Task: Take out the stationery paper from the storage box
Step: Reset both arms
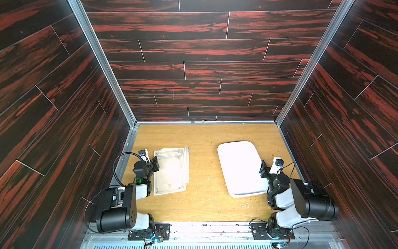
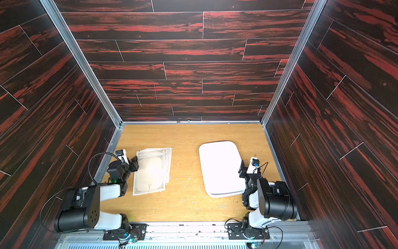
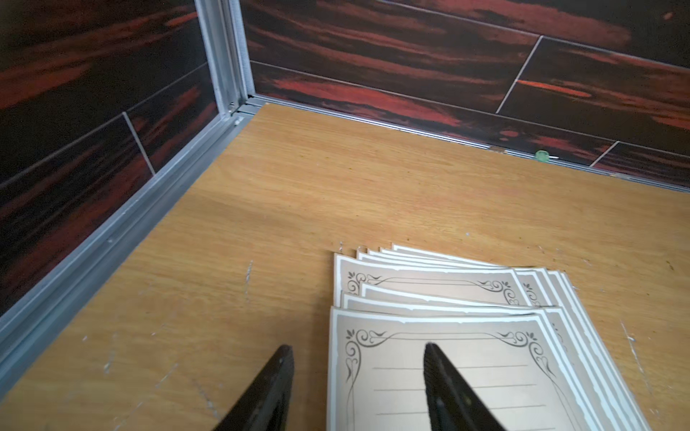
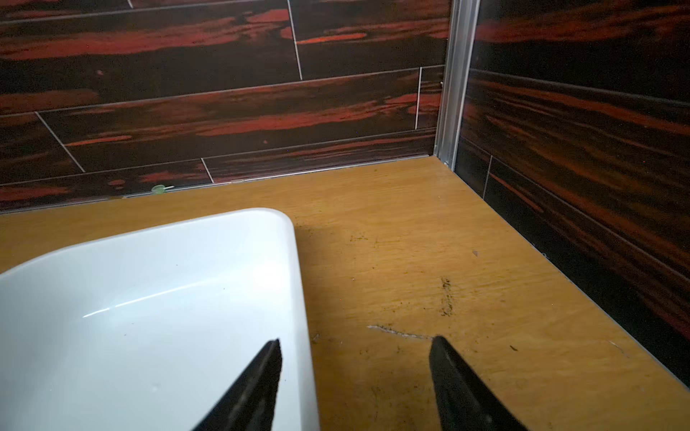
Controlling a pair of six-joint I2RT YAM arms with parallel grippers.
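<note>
Several sheets of stationery paper (image 1: 170, 172) (image 2: 150, 170) (image 3: 485, 358) lie fanned in a loose pile on the wooden table, left of centre, outside the storage box. The storage box (image 1: 239, 163) (image 2: 219, 166) (image 4: 149, 298), a shallow white tray, sits on the right and shows a bare floor. My left gripper (image 1: 156, 166) (image 2: 135, 165) (image 3: 356, 346) is open over the pile's left edge, one finger over the top sheet and one over the table. My right gripper (image 1: 263, 168) (image 2: 242, 169) (image 4: 355, 339) is open astride the box's right rim, holding nothing.
Dark red-streaked walls with aluminium rails close in the table on the left, right and back. A small green bit (image 3: 541, 156) (image 4: 158, 189) lies at the foot of the back wall. Scratches and crumbs mark the wood between the pile and the box.
</note>
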